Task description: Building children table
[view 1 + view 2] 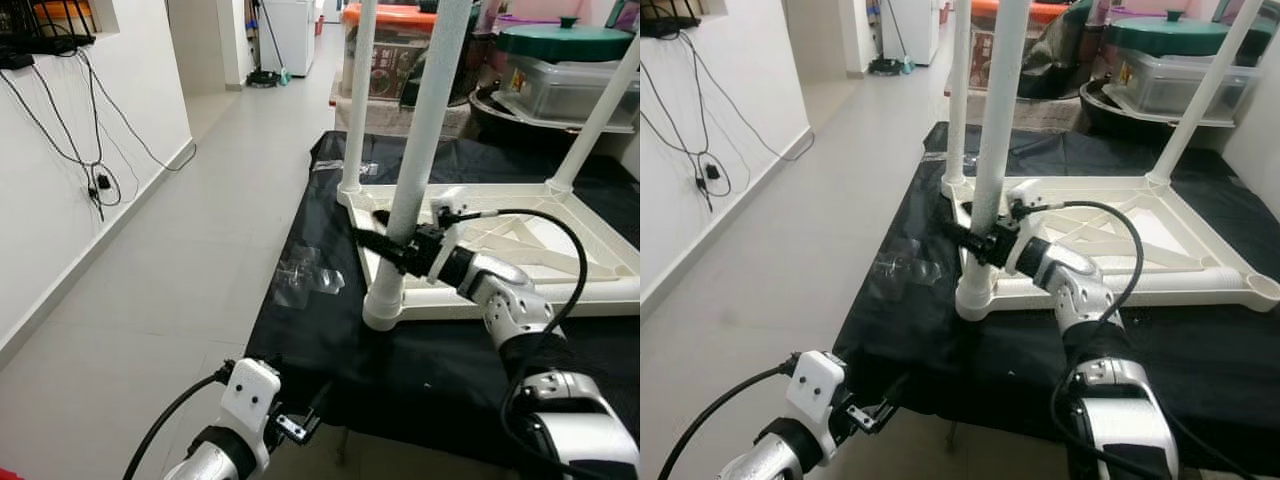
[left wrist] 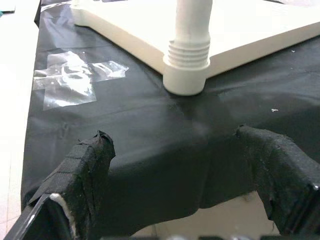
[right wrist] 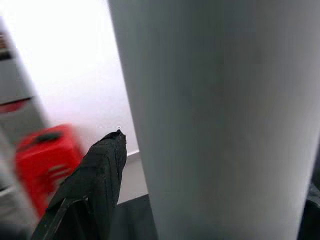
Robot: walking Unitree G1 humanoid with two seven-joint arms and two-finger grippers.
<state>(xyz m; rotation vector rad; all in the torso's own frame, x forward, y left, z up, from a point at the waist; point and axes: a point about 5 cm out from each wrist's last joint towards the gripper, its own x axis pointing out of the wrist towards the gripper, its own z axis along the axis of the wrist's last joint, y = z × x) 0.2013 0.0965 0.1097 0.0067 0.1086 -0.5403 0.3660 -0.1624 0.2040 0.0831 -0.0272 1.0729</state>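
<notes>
Table top [image 1: 600, 285], white plastic and turned upside down, lay on a black cloth [image 1: 440, 370] that covered a low surface. From its corner sockets white legs stood upward; the nearest leg [image 1: 420, 150] sat in the corner socket [image 1: 385, 305] closest to the robot, its threaded end visible just above the socket. Right gripper [image 1: 385, 243] was closed around this leg a little above the socket, one black finger [image 3: 95, 175] on each side of the tube. Left gripper [image 2: 180, 165] hovered low before the cloth's near edge, fingers spread apart and holding nothing. Strips of clear tape lay on the cloth beside the table top. Behind the table top stood a clear box with a green lid [image 1: 565, 40]; what was in it I cannot tell
</notes>
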